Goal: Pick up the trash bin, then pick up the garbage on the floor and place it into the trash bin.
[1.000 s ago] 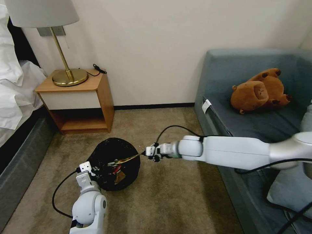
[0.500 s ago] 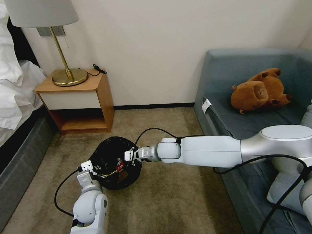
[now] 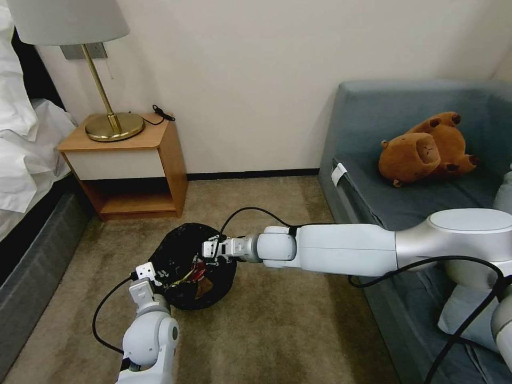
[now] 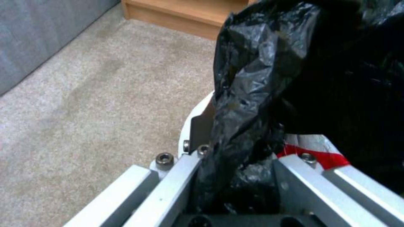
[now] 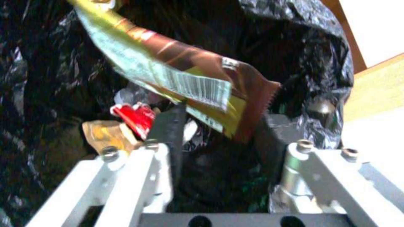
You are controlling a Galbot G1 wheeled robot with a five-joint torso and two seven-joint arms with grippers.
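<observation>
The trash bin (image 3: 176, 250), white with a black bag over its rim, hangs tilted just above the carpet. My left gripper (image 3: 151, 277) is shut on its near rim; the left wrist view shows the black bag (image 4: 252, 94) pinched in the left gripper (image 4: 244, 160). My right gripper (image 3: 210, 249) reaches over the bin's mouth and is open. In the right wrist view a yellow-brown wrapper (image 5: 189, 78) lies loose across the right gripper (image 5: 219, 132), inside the bag. A red wrapper (image 5: 134, 115) and a tan scrap (image 5: 103, 134) lie deeper in the bin.
A wooden nightstand (image 3: 133, 165) with a brass lamp (image 3: 112, 125) stands beyond the bin by the wall. The bed (image 3: 26, 160) runs along the left. A grey sofa (image 3: 405, 202) with a brown plush toy (image 3: 426, 149) is on the right. Bare carpet (image 3: 277, 325) lies in front.
My right arm has swung left, carrying the yellow-brown wrapper from over the bin's right rim further in over its mouth. The bin has shifted slightly in my left gripper.
</observation>
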